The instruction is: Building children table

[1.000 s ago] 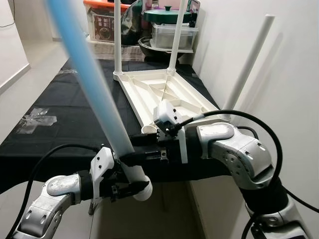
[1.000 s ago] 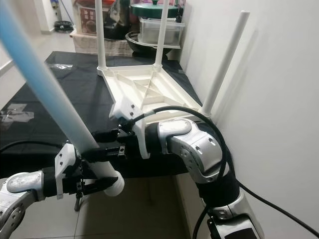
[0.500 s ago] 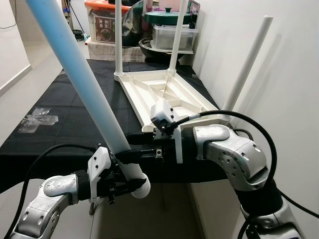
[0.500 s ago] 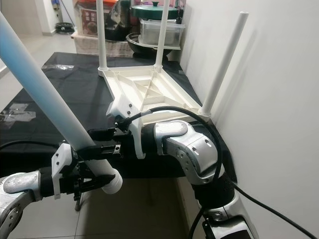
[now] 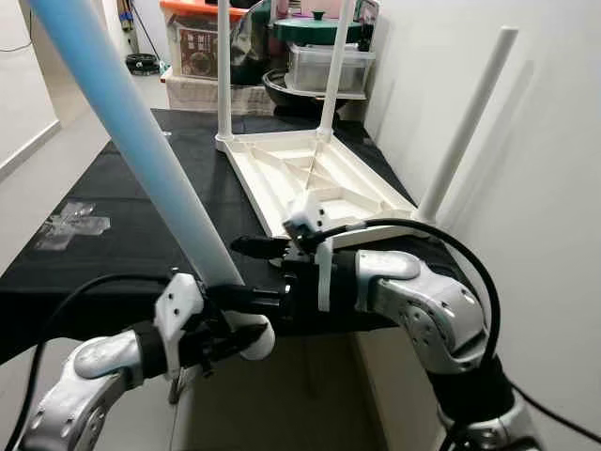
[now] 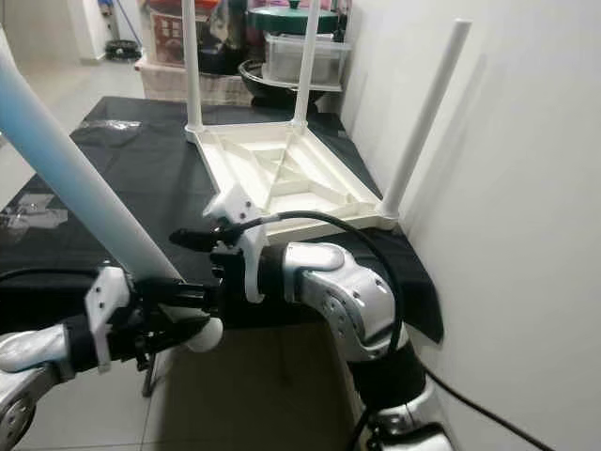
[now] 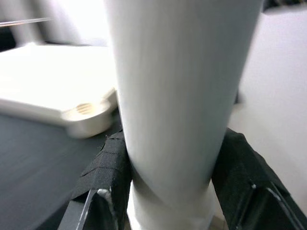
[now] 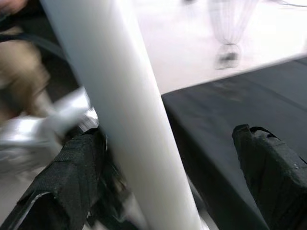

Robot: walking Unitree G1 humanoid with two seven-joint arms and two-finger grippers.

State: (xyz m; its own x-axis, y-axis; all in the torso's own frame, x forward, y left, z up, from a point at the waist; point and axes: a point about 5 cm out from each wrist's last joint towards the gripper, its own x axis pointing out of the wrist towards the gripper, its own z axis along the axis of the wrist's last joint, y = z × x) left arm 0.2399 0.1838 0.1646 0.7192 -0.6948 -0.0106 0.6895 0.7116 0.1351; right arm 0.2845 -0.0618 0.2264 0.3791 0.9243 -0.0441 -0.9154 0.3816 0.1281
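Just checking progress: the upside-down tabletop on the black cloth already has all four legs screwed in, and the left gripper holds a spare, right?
No. The tabletop carries three legs; the left eye view shows the left gripper holding the fourth leg.

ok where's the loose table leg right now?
The loose leg slants up across the left of the eye views, its lower end clamped in the left gripper off the near edge of the black table, beside the right gripper.
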